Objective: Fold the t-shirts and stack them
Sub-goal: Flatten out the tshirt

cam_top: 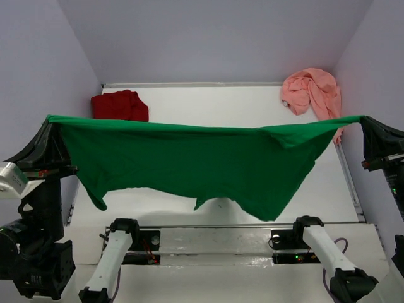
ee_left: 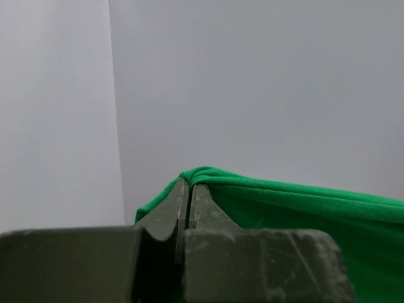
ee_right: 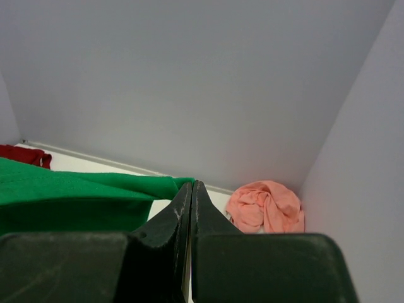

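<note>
Hanging from both shut jaws by its corners, green t-shirt [cam_top: 189, 158] hiding half the table [cam_top: 214, 104]

Left arm [cam_top: 113, 259] and right arm [cam_top: 323, 247]: white tubular links, chunky black joints; wedge-shaped, scuffed dark-olive gripper fingers [ee_left: 211, 211].

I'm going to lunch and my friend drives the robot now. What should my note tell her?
Left gripper: shut on the left end of the green shirt.
Right gripper: shut on its right end.
Green shirt hangs stretched between them above the table.
Dark red shirt: a lump at back left.
Salmon-pink shirt: crumpled at back right.
Done: green shirt lifted and spread.
Left: folding and stacking; no stack yet.
</note>
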Available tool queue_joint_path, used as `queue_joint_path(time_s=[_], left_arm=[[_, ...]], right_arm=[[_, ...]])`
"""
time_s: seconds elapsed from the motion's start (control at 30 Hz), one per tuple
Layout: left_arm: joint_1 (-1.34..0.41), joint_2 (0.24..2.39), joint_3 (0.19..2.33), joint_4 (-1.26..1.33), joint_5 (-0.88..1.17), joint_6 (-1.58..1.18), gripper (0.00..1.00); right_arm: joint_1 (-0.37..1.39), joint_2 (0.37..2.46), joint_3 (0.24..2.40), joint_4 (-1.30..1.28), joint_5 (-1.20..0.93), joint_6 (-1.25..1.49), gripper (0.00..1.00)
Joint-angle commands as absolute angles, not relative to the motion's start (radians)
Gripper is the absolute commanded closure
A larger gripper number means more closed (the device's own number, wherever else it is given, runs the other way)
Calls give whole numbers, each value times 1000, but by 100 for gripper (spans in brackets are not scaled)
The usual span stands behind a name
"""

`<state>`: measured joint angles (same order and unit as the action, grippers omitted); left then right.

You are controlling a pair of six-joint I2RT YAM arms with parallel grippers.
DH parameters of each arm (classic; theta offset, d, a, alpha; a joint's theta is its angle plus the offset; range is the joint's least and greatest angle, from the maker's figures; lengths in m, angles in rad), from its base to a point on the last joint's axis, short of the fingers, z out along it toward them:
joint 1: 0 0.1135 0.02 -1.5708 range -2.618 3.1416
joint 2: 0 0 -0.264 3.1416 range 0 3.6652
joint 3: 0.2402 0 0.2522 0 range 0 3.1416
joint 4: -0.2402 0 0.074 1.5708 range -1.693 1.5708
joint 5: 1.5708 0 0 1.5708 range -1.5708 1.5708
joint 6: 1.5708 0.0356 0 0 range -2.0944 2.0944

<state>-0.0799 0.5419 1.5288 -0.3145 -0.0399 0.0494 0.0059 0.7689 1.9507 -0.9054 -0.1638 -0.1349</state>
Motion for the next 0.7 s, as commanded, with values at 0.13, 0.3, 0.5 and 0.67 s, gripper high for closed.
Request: queue_joint_path(time_s=[0.13, 0.3, 0.5, 0.67], left_arm=[[-66, 857, 1362, 76, -44, 71, 100], [-67, 1293, 1374, 348, -11, 29, 100], [-69, 1650, 1453, 475, 24, 55, 100], [-71, 1767, 1381, 574, 28, 77, 100]], right_arm=[[-2, 1162, 1804, -643, -143, -143, 100], [-2, 1733, 2095, -565, -124, -109, 100], [-2, 2150, 2417, -551, -77, -103, 100], [-2, 2250, 2413, -493, -57, -104, 100]])
